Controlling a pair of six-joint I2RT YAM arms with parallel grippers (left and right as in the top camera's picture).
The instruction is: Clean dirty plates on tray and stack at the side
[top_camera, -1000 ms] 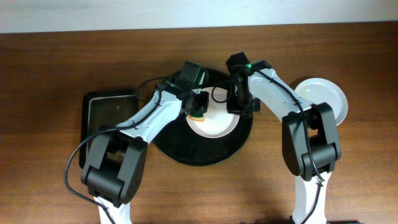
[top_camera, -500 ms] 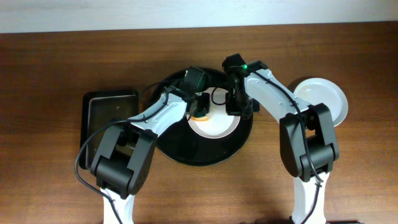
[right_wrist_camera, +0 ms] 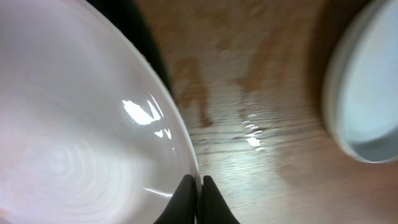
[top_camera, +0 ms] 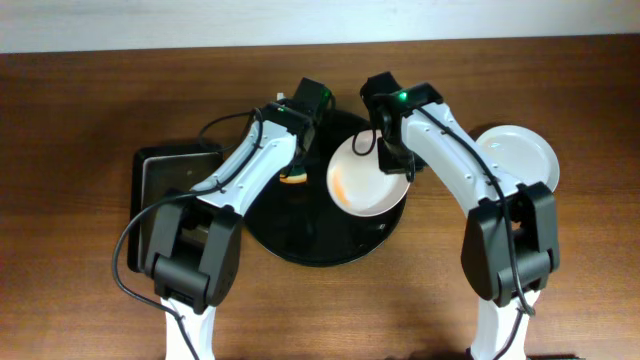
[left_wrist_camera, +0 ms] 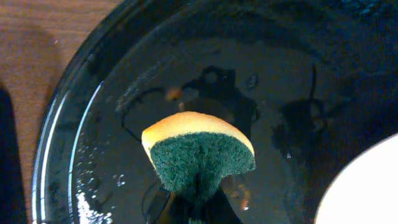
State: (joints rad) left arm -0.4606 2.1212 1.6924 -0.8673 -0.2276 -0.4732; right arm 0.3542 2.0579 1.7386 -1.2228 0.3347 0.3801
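1 plate (top_camera: 365, 187) aslant in right end effector (right_wrist_camera: 198, 191)

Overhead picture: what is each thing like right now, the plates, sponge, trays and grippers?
Round black tray: glossy, smudged.
Held plate: pinched at its rim, orange smear showing.
Side plate: lying on the table, looks clean.
Sponge: gripped, hanging above that tray.
Rectangular black tray: flat on the table.
Left gripper: shut on the sponge.
Right gripper: shut on the held plate.
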